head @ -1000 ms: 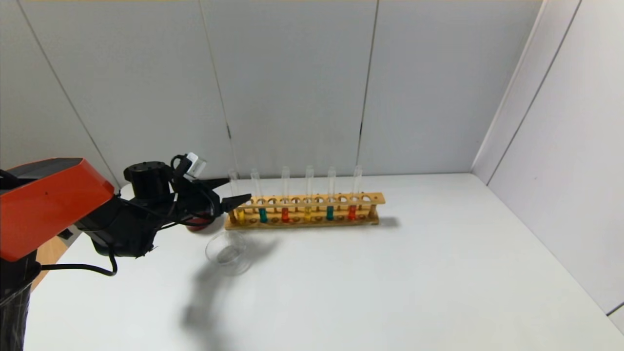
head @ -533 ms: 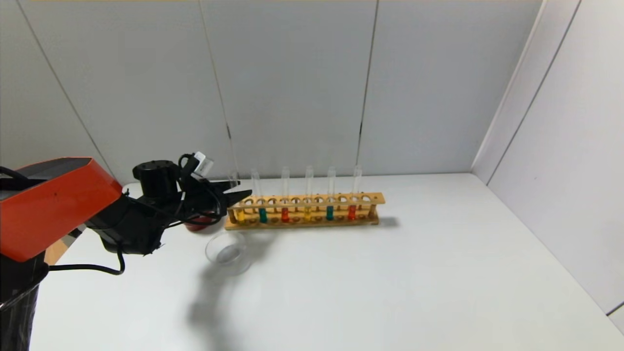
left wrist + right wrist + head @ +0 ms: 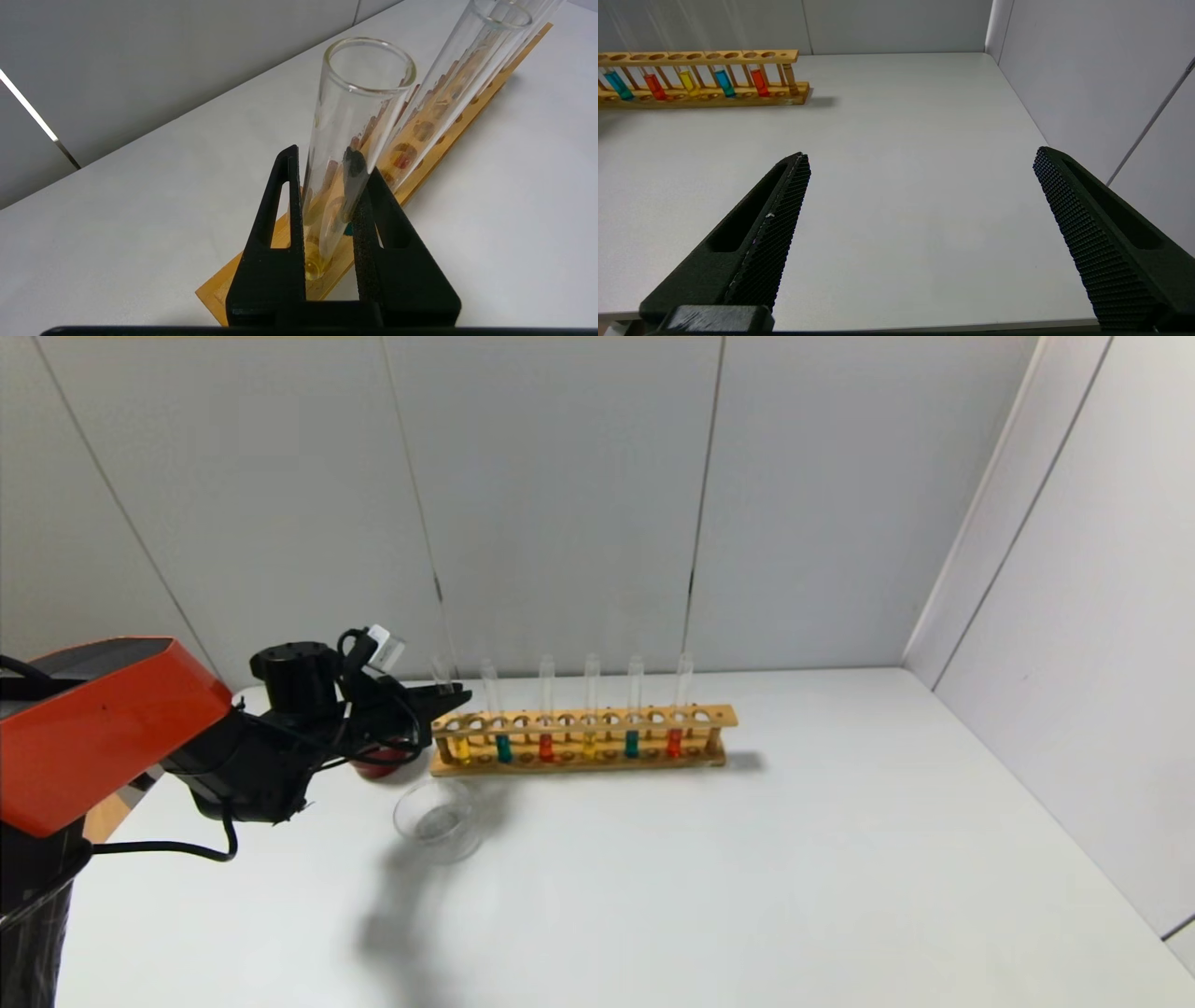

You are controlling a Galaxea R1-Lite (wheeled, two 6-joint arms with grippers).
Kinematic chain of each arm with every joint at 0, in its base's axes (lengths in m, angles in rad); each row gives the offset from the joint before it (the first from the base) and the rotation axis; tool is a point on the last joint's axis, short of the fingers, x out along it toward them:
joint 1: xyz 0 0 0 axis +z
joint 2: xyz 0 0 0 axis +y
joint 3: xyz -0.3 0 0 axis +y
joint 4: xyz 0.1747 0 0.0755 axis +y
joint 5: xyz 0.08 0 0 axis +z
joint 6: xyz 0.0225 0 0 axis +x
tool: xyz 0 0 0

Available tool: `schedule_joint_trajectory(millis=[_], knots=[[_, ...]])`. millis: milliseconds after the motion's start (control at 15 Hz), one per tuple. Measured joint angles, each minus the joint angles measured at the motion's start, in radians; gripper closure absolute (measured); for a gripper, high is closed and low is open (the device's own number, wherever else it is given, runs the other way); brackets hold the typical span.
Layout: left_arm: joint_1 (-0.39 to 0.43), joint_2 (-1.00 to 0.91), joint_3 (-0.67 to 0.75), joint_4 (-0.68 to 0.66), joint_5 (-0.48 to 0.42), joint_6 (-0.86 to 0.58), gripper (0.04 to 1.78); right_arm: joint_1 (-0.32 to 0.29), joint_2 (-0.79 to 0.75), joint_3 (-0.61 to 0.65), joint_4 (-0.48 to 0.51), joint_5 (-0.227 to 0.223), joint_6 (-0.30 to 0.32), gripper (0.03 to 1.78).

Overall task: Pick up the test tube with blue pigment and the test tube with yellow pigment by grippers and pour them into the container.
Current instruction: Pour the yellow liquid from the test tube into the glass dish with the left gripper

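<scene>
Jaws tight around clear, upright test tube with yellow pigment (image 3: 327,210).

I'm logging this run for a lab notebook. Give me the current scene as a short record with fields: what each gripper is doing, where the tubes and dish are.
left gripper: shut on the yellow tube at the rack's left end; tube not yet lifted out
right gripper: open, idle above the bare table, off to the right
rack: wooden, holding six tubes: yellow, blue, red, yellow, blue, red
nearest blue tube: two slots to the right, untouched
glass dish: on the table in front of the rack's left end
red cup: left of the rack, mostly hidden
</scene>
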Motion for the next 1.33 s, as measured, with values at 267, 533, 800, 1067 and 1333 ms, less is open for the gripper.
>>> schedule_joint_trajectory(millis=[267,533,800,1067,1333], knots=[[-0.001,-0.035,-0.001,0.007,0.033,-0.001,1.49,0.000,0.000,0.000,0.000,0.000,0.000,0.06],[0.000,-0.143,-0.015,0.106,0.047,0.000,1.49,0.000,0.000,0.000,0.000,0.000,0.000,0.06],[0.000,-0.279,-0.055,0.243,0.101,0.000,1.49,0.000,0.000,0.000,0.000,0.000,0.000,0.06],[0.004,-0.421,-0.064,0.364,0.139,0.006,1.49,0.000,0.000,0.000,0.000,0.000,0.000,0.06],[0.059,-0.570,0.064,0.462,0.144,0.119,1.49,0.000,0.000,0.000,0.000,-0.001,0.000,0.06]])
